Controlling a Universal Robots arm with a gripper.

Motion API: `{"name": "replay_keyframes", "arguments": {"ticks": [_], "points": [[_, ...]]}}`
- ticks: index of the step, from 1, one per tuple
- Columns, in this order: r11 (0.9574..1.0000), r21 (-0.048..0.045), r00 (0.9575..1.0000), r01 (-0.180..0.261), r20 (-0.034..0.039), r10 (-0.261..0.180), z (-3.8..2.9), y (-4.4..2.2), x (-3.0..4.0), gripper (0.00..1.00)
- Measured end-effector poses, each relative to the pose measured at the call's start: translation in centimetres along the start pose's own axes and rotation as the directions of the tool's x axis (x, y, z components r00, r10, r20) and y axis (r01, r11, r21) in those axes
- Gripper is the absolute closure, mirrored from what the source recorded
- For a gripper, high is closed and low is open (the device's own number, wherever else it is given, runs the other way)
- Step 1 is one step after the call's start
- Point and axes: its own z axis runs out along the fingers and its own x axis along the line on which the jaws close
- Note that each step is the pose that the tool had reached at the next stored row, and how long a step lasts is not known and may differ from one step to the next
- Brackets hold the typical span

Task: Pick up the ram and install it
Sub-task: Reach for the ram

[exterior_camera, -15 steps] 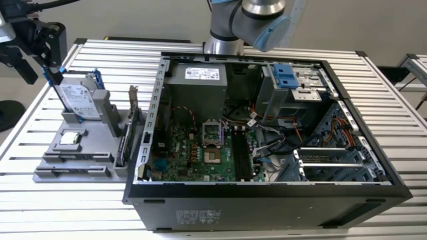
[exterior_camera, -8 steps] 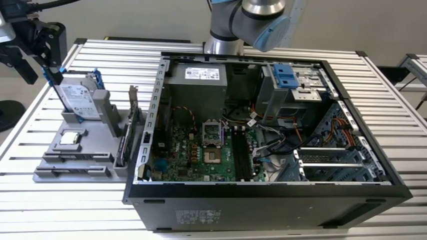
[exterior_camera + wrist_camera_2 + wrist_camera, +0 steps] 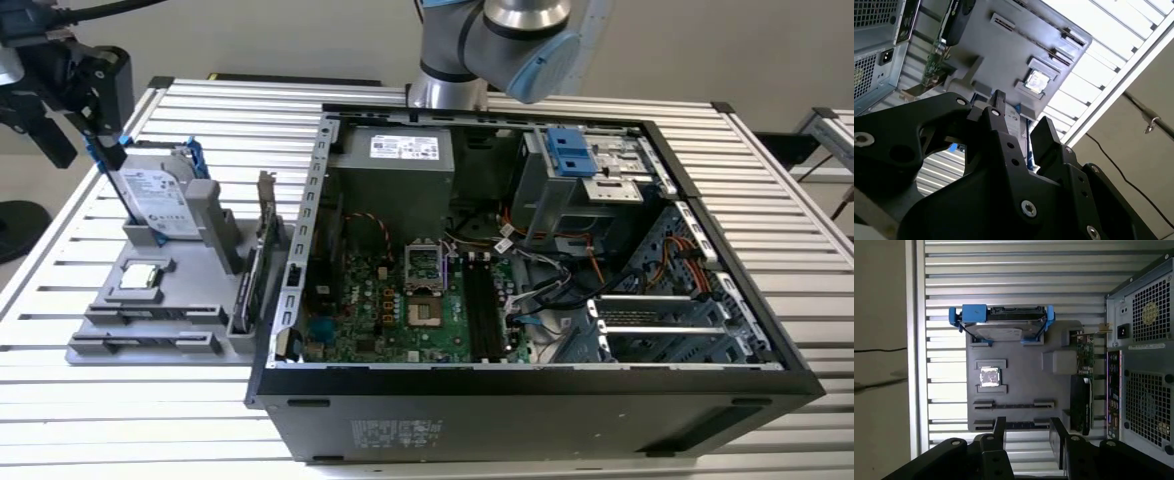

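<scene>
We see a table [image 3: 747,180] of pale metal slats, bright under the light, with a plain grey-beige wall [image 3: 267,35] behind it. Beyond the table's edge in the first wrist view, a thin black cable [image 3: 879,350] crosses a beige surface. An open computer case [image 3: 534,415] lies on the slats. A grey tray [image 3: 1019,375] sits beside it, on the exterior view's left, and carries a hard drive [image 3: 1001,332] in a blue frame. The gripper [image 3: 1027,426] hangs above the tray with its fingers [image 3: 1000,427] spread apart and nothing between them. The ram [image 3: 1024,404] appears to us as a thin dark strip on edge in the tray's long slots, though we cannot be sure.
</scene>
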Motion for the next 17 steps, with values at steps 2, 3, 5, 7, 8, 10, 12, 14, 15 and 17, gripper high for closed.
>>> {"name": "replay_keyframes", "arguments": {"ticks": [2,3,5,7,8,10,12,14,15,17], "points": [[0.9997,0.0004,0.9997,-0.024,0.0013,0.024,0.01,0.00,0.00,0.00],[0.9993,0.0007,0.9993,-0.037,0.0019,0.037,0.00,0.00,0.00,0.00],[0.9981,0.0011,0.9981,-0.061,0.0030,0.061,0.00,0.00,0.00,0.00],[0.9966,0.0014,0.9966,-0.082,0.0042,0.082,0.00,0.00,0.00,0.00],[0.9958,0.0015,0.9958,-0.092,0.0047,0.092,0.00,0.00,0.00,0.00],[0.9941,0.0017,0.9941,-0.108,0.0055,0.108,0.00,0.00,0.00,0.00],[0.9926,0.0019,0.9926,-0.121,0.0062,0.121,0.00,0.00,0.00,0.00],[0.9911,0.0020,0.9911,-0.133,0.0068,0.133,0.00,0.00,0.00,0.00],[0.9904,0.0021,0.9904,-0.138,0.0071,0.138,0.00,0.00,0.00,0.00],[0.9888,0.0022,0.9887,-0.149,0.0077,0.149,0.00,0.00,0.00,0.00]]}}
